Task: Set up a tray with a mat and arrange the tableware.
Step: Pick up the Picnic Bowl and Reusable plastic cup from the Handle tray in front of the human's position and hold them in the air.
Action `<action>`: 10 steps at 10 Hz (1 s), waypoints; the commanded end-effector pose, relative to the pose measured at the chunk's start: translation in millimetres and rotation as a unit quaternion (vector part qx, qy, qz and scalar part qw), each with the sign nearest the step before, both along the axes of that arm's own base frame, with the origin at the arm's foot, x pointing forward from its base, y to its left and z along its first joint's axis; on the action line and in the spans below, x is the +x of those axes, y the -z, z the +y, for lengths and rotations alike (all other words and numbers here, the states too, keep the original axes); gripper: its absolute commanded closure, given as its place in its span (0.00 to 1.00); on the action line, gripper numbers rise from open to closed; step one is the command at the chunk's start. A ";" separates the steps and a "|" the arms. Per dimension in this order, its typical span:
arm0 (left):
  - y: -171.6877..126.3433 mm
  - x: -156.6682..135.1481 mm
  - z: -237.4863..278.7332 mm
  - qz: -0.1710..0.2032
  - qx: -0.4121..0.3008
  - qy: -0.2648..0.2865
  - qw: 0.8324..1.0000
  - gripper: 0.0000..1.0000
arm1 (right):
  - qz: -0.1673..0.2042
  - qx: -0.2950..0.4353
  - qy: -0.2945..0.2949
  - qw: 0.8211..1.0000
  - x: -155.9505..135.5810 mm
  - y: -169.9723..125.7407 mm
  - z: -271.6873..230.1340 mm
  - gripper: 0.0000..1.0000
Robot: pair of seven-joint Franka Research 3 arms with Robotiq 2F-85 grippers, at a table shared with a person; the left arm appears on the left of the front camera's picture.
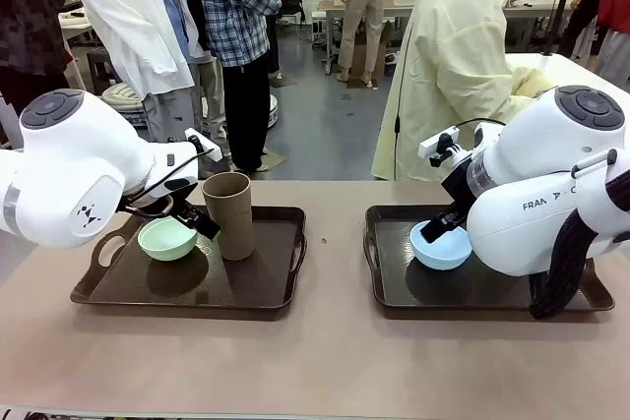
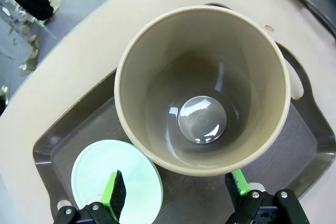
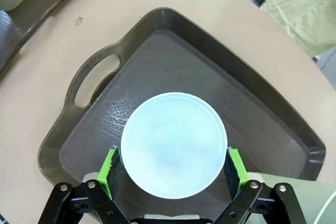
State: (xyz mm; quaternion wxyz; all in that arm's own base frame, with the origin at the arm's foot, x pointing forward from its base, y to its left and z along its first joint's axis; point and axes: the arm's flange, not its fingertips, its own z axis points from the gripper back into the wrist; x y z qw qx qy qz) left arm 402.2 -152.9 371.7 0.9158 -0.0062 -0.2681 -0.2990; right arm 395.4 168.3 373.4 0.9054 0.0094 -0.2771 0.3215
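brown tumbler stands mid left tray, just beside the mint bowl. my left tool is spread wide about it, released. my right tool flanks the light blue bowl on the right tray; it is open, not gripping. risk: a finger clips the tall tumbler, toppling it.

2 dark trays w/ handle cut-outs sit side by side, each lined w/ a dark textured mat. Left tray: mint bowl, upright, empty, just beside a tall brown tumbler, upright & empty. Right tray: light blue bowl, empty, toward its left end
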 end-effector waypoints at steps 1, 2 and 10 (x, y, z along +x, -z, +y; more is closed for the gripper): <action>0.0 0.0 0.0 0.000 0.000 0.000 1.000 0.00 | 0.000 0.000 0.000 1.000 0.0 0.0 0.0 0.00; -19.5 -19.5 1.1 0.011 0.022 -0.044 0.999 0.00 | 0.035 -0.008 0.023 0.999 -20.3 -13.8 0.7 0.00; -121.6 -93.4 70.2 0.134 -0.145 -0.048 0.979 0.00 | 0.174 0.048 0.167 0.969 -150.7 -93.9 -52.3 0.00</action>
